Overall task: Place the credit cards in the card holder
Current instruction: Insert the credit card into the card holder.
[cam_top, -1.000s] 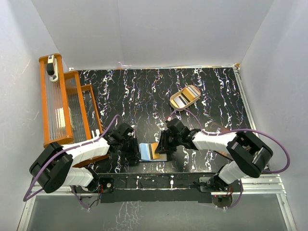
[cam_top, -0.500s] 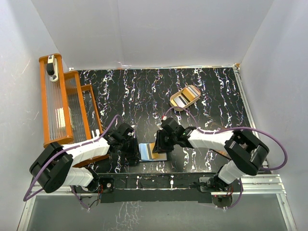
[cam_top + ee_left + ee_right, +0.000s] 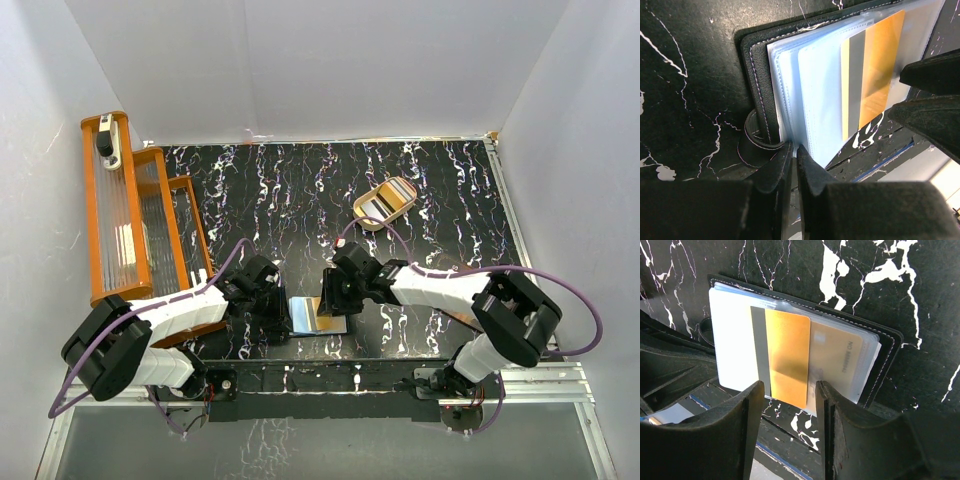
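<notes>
The black marble-patterned desk (image 3: 300,190) fills the booth, with a tall orange slatted rack (image 3: 130,210) along its left side and a small tan oval tray (image 3: 385,203) holding more cards well back from the arms. Down at the near edge, between the two arms, the black folding card holder (image 3: 885,347) lies open and flat, its clear plastic sleeves (image 3: 820,95) fanned upward. The left fingers (image 3: 807,180) are pressed together on the holder's near edge, pinning it. The right fingers (image 3: 740,410) stand apart on either side of the gold-orange plastic card (image 3: 787,355), touching nothing that I can see. That card looks only partly home: one end sits hazy under a sleeve, while the bright end with the grey stripe pokes out. That's my worry. I'd say a nudge from the right fingers could buckle the floppy sleeve rather than seat the card, or drag the card back out. If the left pinch slips, the whole holder could skate across the slick desk.
</notes>
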Robot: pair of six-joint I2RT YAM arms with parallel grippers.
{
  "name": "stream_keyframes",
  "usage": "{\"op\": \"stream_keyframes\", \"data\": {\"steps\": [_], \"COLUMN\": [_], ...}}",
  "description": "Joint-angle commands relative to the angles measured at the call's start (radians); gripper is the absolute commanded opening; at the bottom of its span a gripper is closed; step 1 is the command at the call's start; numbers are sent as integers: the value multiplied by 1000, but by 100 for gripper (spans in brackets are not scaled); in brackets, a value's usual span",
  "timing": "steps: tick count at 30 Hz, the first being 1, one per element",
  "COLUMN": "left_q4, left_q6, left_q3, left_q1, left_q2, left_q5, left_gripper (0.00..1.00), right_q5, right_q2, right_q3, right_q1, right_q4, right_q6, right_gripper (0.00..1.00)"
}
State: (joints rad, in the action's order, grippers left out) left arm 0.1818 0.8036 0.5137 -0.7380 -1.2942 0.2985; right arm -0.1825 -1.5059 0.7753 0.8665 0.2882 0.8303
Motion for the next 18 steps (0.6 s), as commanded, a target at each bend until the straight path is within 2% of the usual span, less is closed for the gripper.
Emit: {"op": "stream_keyframes", "data": {"steps": [1, 10, 18], "left_q4": [31, 13, 11], "left_q6": [-13, -7, 2], "left_q3": [17, 5, -1], "left_q1": [-8, -8, -8], "left_q2": [-6, -7, 1], "left_q5": [2, 7, 3], "left_gripper": [8, 8, 8], "right_q5": [-12, -51, -127], "right_q2": [-12, -62, -77], "right_q3": [32, 45, 12], "right_q1": [5, 29, 31], "right_q4": [-41, -93, -221], "right_q6": [-19, -12, 45], "right_gripper": [44, 42, 42]}}
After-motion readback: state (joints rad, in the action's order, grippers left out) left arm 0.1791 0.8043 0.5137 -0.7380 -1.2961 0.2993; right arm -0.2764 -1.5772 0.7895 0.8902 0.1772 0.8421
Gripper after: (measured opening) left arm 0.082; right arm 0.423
